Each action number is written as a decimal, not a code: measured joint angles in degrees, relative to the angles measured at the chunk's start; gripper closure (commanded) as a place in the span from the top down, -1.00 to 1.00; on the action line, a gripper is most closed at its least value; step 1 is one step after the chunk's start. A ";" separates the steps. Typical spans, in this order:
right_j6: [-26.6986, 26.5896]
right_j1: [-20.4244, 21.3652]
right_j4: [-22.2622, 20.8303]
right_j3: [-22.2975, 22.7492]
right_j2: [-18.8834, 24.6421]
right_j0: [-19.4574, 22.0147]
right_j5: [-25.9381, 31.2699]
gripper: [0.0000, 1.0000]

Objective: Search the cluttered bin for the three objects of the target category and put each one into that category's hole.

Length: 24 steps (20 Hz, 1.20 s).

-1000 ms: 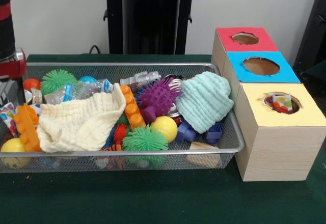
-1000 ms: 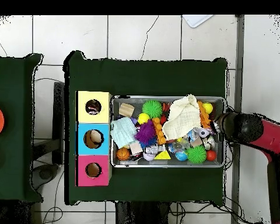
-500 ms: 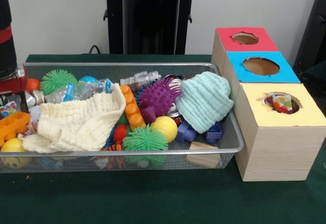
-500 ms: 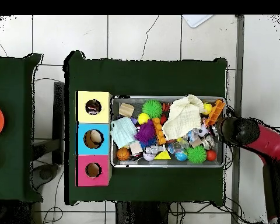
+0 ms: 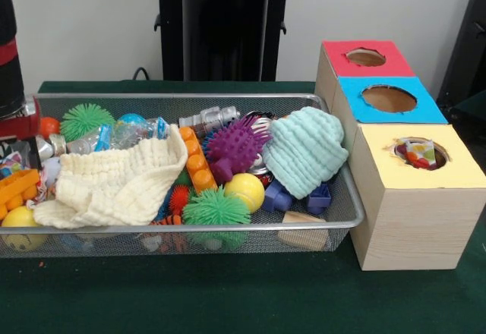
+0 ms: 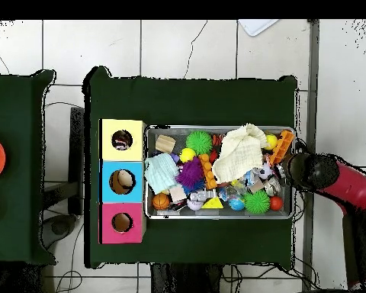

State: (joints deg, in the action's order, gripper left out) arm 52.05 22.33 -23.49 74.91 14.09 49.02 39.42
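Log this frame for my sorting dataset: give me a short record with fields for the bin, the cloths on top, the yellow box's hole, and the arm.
bin: wide silver wire-mesh basket on the green table, crowded with toys
cloths on top: cream knit cloth towards the arm's end; mint knit cloth at the end beside the boxes
hole: round cut-out in the yellow-topped wooden box, with dotted white cloth visible inside
arm: red and black arm over the bin's end farthest from the boxes
gripper: state not discernible

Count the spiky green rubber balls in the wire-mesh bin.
2: one spiky green rubber ball in the silver wire-mesh bin at the far left, another by the near rim. Clutter may hide more.
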 measured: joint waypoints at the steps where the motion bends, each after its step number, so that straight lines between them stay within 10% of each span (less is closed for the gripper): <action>1: 0.00 -0.02 0.18 -0.04 -0.19 -0.13 -0.05 1.00; 2: 0.00 -0.19 0.39 -0.17 -0.67 -0.33 -0.43 -1.00; 24: 0.00 -1.29 2.04 -1.47 -6.04 -3.70 -0.71 -1.00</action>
State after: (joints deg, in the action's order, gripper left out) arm 52.05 21.04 -21.45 73.44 8.05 45.32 38.71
